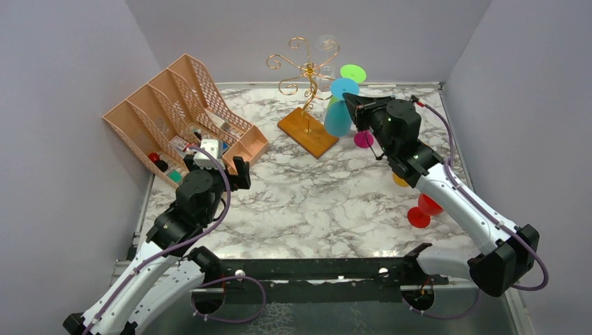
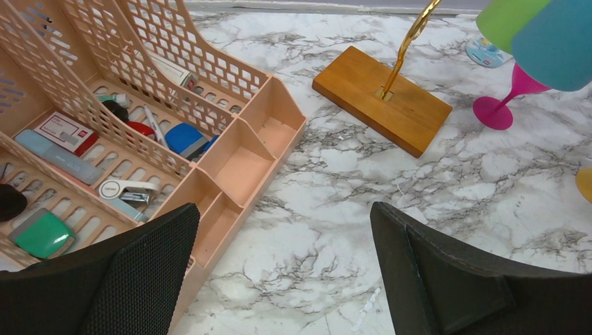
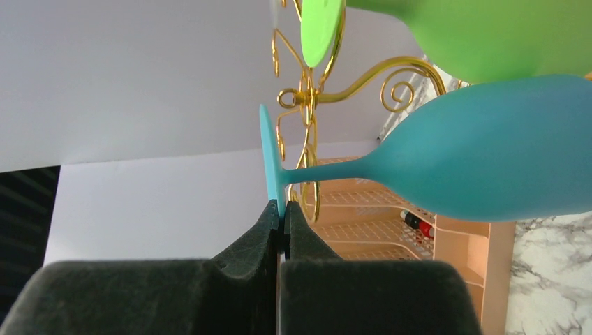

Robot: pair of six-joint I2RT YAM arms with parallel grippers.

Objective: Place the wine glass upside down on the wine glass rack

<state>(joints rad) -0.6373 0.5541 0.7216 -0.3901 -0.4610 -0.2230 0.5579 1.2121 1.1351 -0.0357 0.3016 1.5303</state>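
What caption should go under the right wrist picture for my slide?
Right end effector pinches the blue wine glass by its foot beside the gold wine glass rack.

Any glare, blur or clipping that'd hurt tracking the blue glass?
Top view: glare on the table toward its near edge; blue glass sharp. Right wrist: glass evenly lit, bowl cut off at the frame edge, right gripper dark. Left wrist: sharp, glass clipped in the corner.

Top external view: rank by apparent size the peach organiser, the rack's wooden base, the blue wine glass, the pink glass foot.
1. peach organiser
2. wooden base and blue wine glass, about alike; glass is raised nearer the camera
3. pink glass foot
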